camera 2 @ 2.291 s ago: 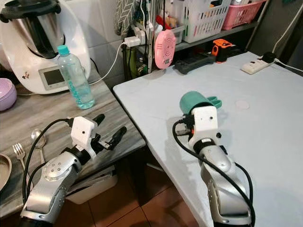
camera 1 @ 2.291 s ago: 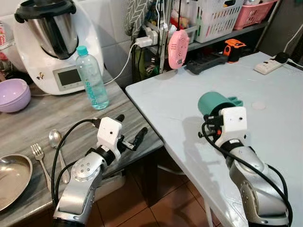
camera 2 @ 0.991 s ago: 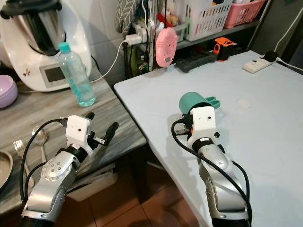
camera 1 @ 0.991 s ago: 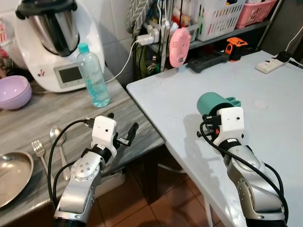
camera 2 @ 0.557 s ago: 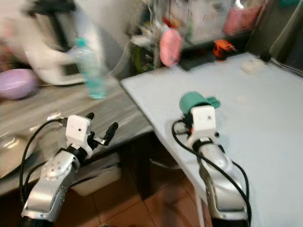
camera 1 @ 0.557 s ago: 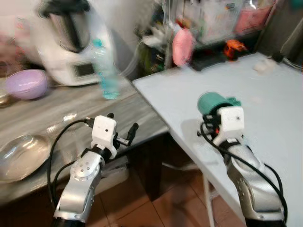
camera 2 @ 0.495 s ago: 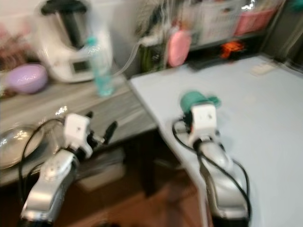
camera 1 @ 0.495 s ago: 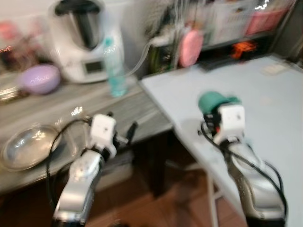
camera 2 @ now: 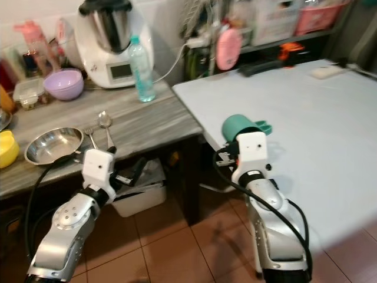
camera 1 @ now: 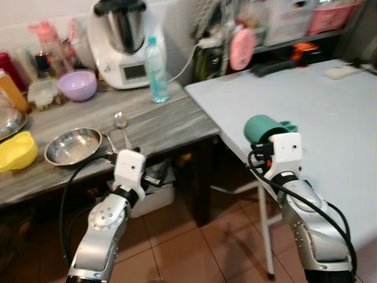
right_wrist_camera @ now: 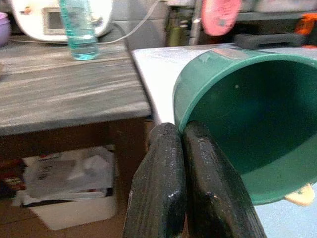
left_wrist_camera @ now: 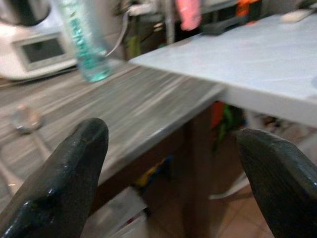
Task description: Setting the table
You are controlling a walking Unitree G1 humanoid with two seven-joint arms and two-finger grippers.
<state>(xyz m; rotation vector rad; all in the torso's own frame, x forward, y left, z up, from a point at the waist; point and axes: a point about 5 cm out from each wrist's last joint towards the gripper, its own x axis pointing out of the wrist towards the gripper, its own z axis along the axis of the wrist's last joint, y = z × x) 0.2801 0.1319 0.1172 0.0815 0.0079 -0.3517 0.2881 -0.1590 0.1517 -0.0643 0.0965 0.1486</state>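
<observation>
My right gripper (right_wrist_camera: 182, 131) is shut on the rim of a green plastic cup (camera 1: 263, 127), one finger inside and one outside. The cup is tilted on its side, just over the near edge of the white table (camera 1: 336, 100). My left gripper (left_wrist_camera: 171, 144) is open and holds nothing, in front of the grey wooden counter (camera 1: 168, 121) and a little above the height of its top. On the counter lie a metal bowl (camera 1: 73, 146), a spoon (camera 1: 121, 122) and a fork (camera 1: 109, 139).
A purple bowl (camera 1: 77, 84), a yellow bowl (camera 1: 16, 151), a water bottle (camera 1: 155, 62) and a white kitchen machine (camera 1: 125, 42) stand on the counter. A bin (camera 2: 141, 188) sits under it. Tiled floor lies between me and the furniture.
The whole view has pulled back and shifted, so more of the counter and floor shows. My left gripper now sits in front of the counter edge, a little above the height of its top. The right gripper still holds the cup.
</observation>
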